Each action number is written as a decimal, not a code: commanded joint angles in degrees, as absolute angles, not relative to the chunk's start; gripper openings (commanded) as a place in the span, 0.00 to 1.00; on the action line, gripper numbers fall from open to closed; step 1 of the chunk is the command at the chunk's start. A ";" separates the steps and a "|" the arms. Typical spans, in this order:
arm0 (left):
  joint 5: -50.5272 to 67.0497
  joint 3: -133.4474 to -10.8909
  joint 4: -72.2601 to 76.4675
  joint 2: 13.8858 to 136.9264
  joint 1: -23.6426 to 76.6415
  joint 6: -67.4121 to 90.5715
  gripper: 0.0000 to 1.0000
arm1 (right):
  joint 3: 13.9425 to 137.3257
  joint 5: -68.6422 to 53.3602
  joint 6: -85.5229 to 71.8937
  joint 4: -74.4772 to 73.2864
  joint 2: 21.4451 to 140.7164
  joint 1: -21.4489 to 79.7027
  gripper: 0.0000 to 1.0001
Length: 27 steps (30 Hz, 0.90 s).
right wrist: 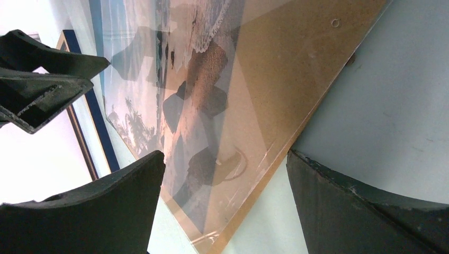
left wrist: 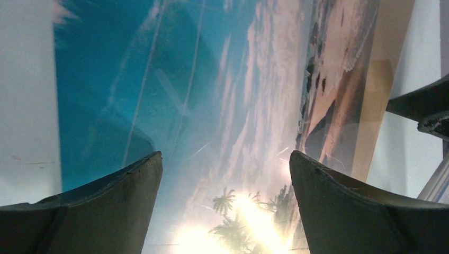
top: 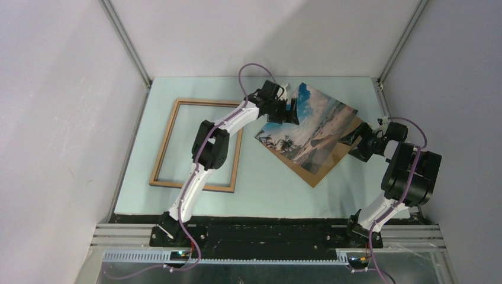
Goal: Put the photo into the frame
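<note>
One pale green table (top: 260, 198) carries everything. On its left lies one frame (top: 165, 142): four thin wood-brown rails making an open rectangle, with the tabletop showing through. From the right wrist its edge looks dark blue.

To the right of the frame and apart from it lies one brown board (top: 327, 168), flat, matte and rectangular, turned so that its corners point like a diamond. On the board rests the photo (top: 319, 127), a glossy beach print with blue sky, white cloud, palms and sand. It covers most of the board, leaving a brown strip along the lower right edges. The photo is outside the frame.

There are two white-and-black arms, each with two dark, curved fingers. The left claw (top: 290, 109) is over the photo's upper left edge, spread wide and gripping nothing. The right claw (top: 350, 137) is at the board's right corner, also spread wide and empty.
</note>
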<state>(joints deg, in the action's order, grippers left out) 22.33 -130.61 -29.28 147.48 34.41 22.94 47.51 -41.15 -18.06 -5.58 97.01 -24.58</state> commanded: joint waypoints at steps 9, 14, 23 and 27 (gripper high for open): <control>24.38 -121.03 -33.03 140.52 39.97 23.20 0.96 | 48.07 -38.17 -17.82 -8.28 98.32 -25.57 0.88; 17.92 -120.79 -33.03 135.98 40.23 18.77 0.99 | 48.01 -35.85 -16.64 -10.16 95.83 -26.58 0.88; 3.73 -122.47 -33.18 135.55 38.46 14.76 1.00 | 48.00 -33.63 -14.66 -13.26 93.84 -26.69 0.88; 2.62 -120.72 -33.19 136.69 37.15 16.97 0.99 | 48.01 -33.89 -14.33 -14.03 93.33 -26.59 0.88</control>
